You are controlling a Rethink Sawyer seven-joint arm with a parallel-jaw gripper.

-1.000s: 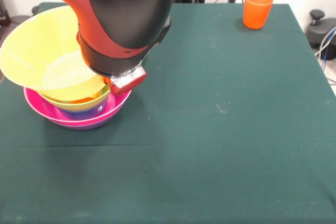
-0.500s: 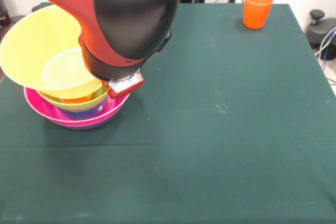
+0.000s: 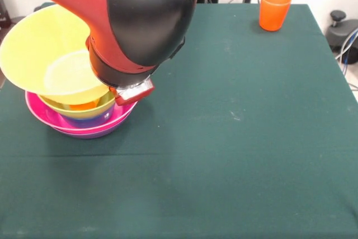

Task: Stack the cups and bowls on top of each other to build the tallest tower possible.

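The tower stands at the table's left: a purple bowl (image 3: pixel 89 134) at the bottom, then a pink bowl (image 3: pixel 42 117), a blue bowl (image 3: pixel 89 120) and a light green bowl (image 3: pixel 99 107), with something orange (image 3: pixel 83 105) showing inside. A large yellow bowl (image 3: pixel 39 48) leans on top, its mouth tilted toward the camera. The gripper (image 3: pixel 134 90) sits at this bowl's right rim, mostly hidden behind the arm's black wrist (image 3: pixel 148 15). An orange cup (image 3: pixel 274 9) stands upright alone at the far right of the table.
Dark green cloth (image 3: pixel 235 138) covers the table. Black equipment and cables (image 3: pixel 342 32) sit just past the right edge. The big arm hangs over the table's upper left part.
The arm has shifted slightly to the right, and the yellow bowl has moved a little with it. The lower bowls and the orange cup stay put.
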